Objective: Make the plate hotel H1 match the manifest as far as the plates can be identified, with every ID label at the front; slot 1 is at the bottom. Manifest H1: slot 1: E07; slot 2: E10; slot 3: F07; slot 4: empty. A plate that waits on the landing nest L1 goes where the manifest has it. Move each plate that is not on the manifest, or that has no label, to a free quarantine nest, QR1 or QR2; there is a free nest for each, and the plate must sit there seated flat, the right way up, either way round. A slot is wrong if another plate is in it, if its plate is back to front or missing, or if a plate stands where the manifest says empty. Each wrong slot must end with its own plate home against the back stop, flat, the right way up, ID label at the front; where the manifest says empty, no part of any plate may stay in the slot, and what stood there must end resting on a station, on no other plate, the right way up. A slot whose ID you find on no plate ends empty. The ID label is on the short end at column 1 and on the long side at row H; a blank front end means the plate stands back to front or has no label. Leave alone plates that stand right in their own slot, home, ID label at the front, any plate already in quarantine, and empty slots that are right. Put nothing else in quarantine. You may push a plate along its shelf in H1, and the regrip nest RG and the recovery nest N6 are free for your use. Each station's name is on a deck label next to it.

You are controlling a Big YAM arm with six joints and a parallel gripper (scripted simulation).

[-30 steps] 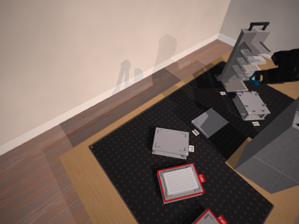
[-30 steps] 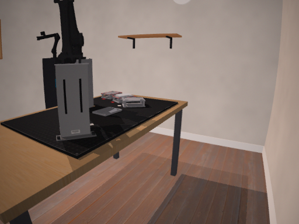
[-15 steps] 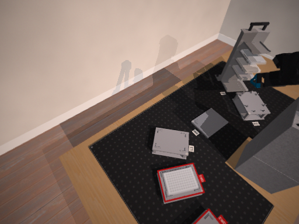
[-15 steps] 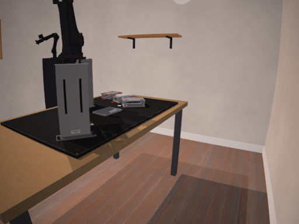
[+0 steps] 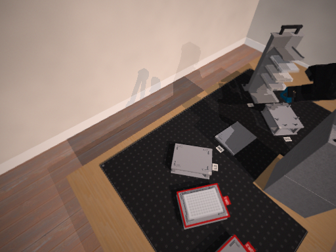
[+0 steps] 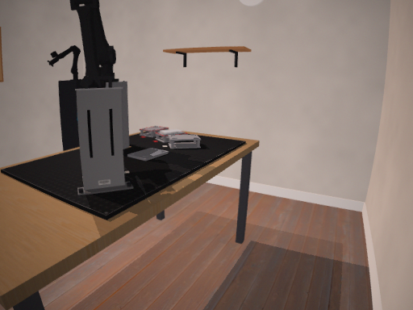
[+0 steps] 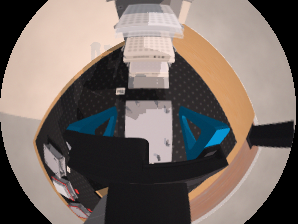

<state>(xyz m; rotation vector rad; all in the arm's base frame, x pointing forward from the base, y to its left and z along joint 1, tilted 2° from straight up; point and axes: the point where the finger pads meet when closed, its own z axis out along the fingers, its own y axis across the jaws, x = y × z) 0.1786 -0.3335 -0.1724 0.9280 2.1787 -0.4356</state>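
Note:
Hotel H1 (image 5: 261,67) (image 6: 101,169) stands at the far end of the mat. In the wrist view an upper clear-looking plate (image 7: 149,22), a white plate (image 7: 148,48) below it and a lower pale plate (image 7: 148,67) show in it. No ID is readable. My gripper (image 5: 286,94) (image 7: 147,110) is open and empty, low in front of H1 and above a grey nest (image 5: 283,116) (image 7: 148,122) that bears no plate. Landing nest L1 (image 5: 191,160) (image 6: 184,141) is empty. A white plate (image 5: 202,202) sits in red-rimmed QR1 (image 5: 183,219). QR2 (image 5: 230,246) is partly cut off; its visible part shows no plate.
A flat dark grey block (image 5: 235,138) (image 6: 148,154) lies between L1 and the grey nest; the label (image 5: 219,149) beside it is too small to read. A tall grey box (image 5: 306,174) stands at the mat's right side. H1 has a black top handle (image 5: 291,27).

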